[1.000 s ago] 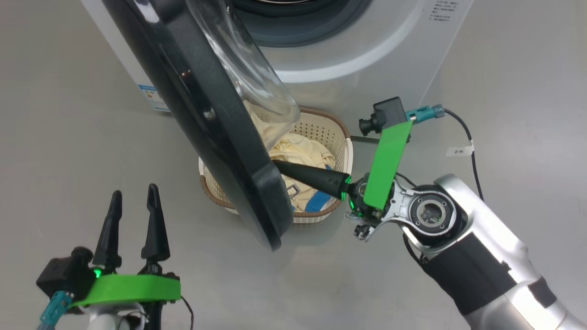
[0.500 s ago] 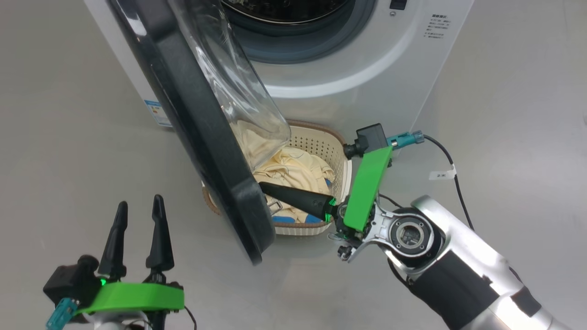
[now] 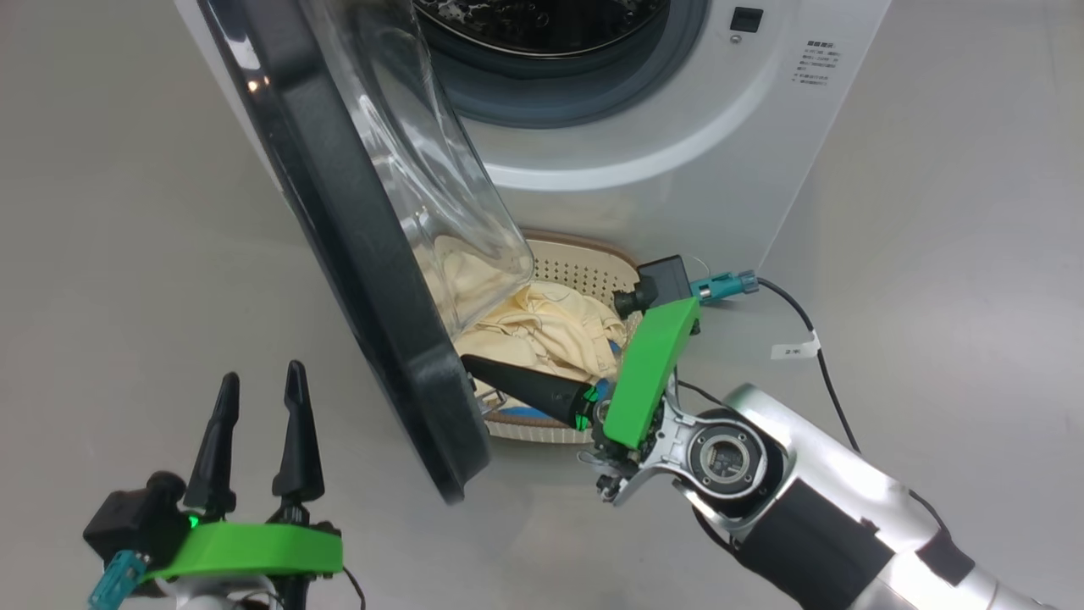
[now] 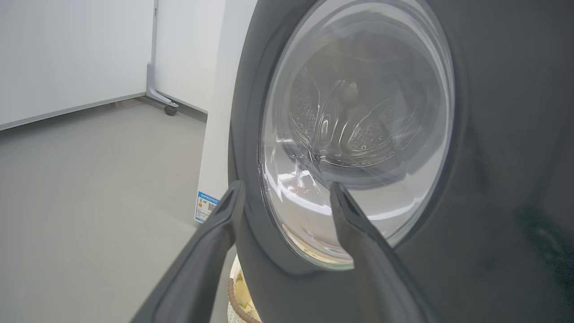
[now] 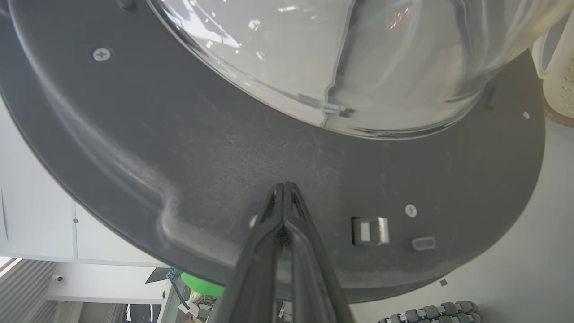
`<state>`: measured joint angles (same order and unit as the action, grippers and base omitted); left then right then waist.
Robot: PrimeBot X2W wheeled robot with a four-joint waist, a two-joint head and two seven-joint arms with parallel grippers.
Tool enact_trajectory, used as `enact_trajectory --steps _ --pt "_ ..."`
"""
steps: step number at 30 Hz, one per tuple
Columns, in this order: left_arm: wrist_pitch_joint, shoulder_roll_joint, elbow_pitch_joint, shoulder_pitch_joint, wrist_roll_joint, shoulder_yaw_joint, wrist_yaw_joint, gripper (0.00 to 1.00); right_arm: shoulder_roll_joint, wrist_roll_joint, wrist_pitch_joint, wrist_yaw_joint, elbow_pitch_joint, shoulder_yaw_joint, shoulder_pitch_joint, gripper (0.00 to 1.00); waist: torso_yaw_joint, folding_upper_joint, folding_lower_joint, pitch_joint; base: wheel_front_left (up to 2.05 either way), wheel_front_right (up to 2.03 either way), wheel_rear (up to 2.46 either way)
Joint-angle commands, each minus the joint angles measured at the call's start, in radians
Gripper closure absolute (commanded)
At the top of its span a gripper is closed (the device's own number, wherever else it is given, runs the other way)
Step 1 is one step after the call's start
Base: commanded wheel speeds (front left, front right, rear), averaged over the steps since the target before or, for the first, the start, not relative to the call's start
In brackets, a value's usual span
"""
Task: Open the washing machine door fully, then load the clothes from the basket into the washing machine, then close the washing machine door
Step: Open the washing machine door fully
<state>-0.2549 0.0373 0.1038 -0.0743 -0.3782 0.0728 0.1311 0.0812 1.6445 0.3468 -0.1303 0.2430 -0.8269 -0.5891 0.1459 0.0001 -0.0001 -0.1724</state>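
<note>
Before the washer (image 3: 677, 169), at 6 o'clock: door (image 3: 373, 254), part-open, leaning out over the basket (image 3: 584, 264) of clothes (image 3: 550, 330); right gripper (image 3: 474, 366) at 5, fingers pressed together into one stiff prod against the door's inner rim, likely to push it wider; left gripper (image 3: 258, 391) at 7, fingers spread, empty, held clear.

We see the washing machine door (image 3: 339, 254) with a black rim, shiny on its outer face and dull and a bit grainy on its inner face, around a clear, smooth glass bowl (image 3: 423, 186). The washing machine (image 3: 660, 186) is smooth white, and its drum (image 3: 542, 13) is shiny metal full of little holes. The basket (image 3: 584, 264) is cream plastic with holes. The clothes (image 3: 550, 335) are soft, crumpled cloth. The floor (image 3: 931, 212) is smooth, dull grey.
</note>
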Motion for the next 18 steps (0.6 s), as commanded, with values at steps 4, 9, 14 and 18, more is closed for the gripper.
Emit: enact_trajectory --steps 4,9,14,18 --pt "-0.007 0.013 -0.029 -0.009 0.006 -0.029 0.000 0.00 -0.031 0.018 -0.032 0.000 -0.027 -0.034 -0.039 1.00 0.009 -0.0001 0.0001 0.006 0.00 0.00 0.00" --pt "-0.007 0.013 -0.027 -0.006 0.007 -0.031 0.000 0.00 -0.031 0.036 -0.050 0.000 -0.032 -0.058 -0.045 1.00 0.013 -0.0001 0.0001 0.013 0.00 0.00 0.00" --pt "-0.007 0.013 -0.027 -0.003 0.013 -0.039 0.000 0.00 -0.031 0.034 -0.059 0.000 -0.033 -0.069 -0.049 1.00 0.008 -0.0001 0.0001 0.019 0.00 0.00 0.00" --pt "-0.007 0.013 -0.027 0.001 0.019 -0.050 0.000 0.00 -0.031 -0.002 -0.066 0.000 -0.029 -0.072 -0.052 1.00 -0.004 -0.0001 0.0001 0.024 0.00 0.00 0.00"
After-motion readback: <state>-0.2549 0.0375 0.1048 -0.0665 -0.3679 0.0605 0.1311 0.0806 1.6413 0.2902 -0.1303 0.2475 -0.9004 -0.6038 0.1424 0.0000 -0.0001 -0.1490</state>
